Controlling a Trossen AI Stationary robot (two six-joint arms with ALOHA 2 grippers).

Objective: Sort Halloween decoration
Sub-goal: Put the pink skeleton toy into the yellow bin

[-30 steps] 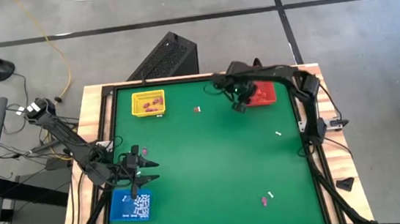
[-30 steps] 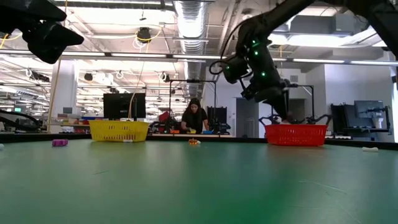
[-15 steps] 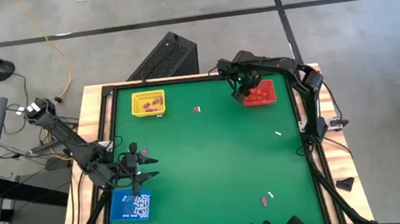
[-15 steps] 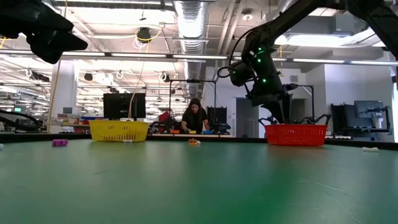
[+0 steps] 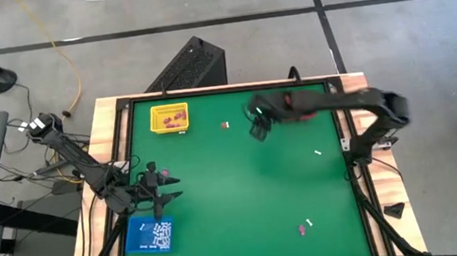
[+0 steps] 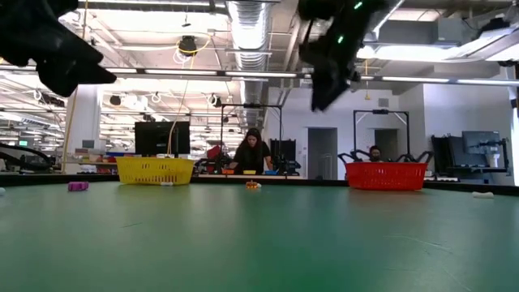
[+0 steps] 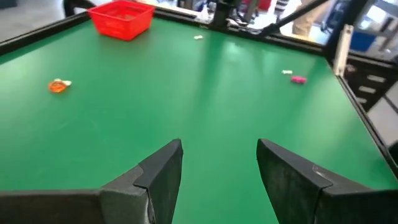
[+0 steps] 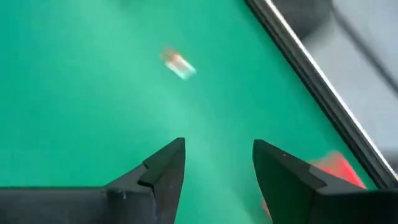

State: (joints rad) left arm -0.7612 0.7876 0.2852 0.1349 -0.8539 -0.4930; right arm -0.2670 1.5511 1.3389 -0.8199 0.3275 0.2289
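Note:
Loose Halloween decorations lie on the green table: an orange-red one [image 5: 225, 125] at the far middle, a white one [image 5: 317, 152] at the right, and a white one [image 5: 309, 222] beside a pink one [image 5: 301, 230] near the front. My right gripper [image 5: 256, 130] hangs open and empty, high above the mat, between the red tray [image 5: 301, 108] and the orange-red trinket [image 8: 177, 64]. My left gripper [image 5: 169, 191] waits open and empty just beyond the blue tray [image 5: 150, 235], which holds white pieces.
The yellow tray [image 5: 169, 118] with purple-pink pieces stands at the far left. My right arm stretches over the red tray and hides part of it. A black frame borders the table [image 5: 218, 196]. People and desks show in the room beyond the far edge.
My right gripper has gone to the red tray, then risen high above it and swung toward the table's left, toward the orange-red trinket. The trinkets on the mat have stayed where they were.

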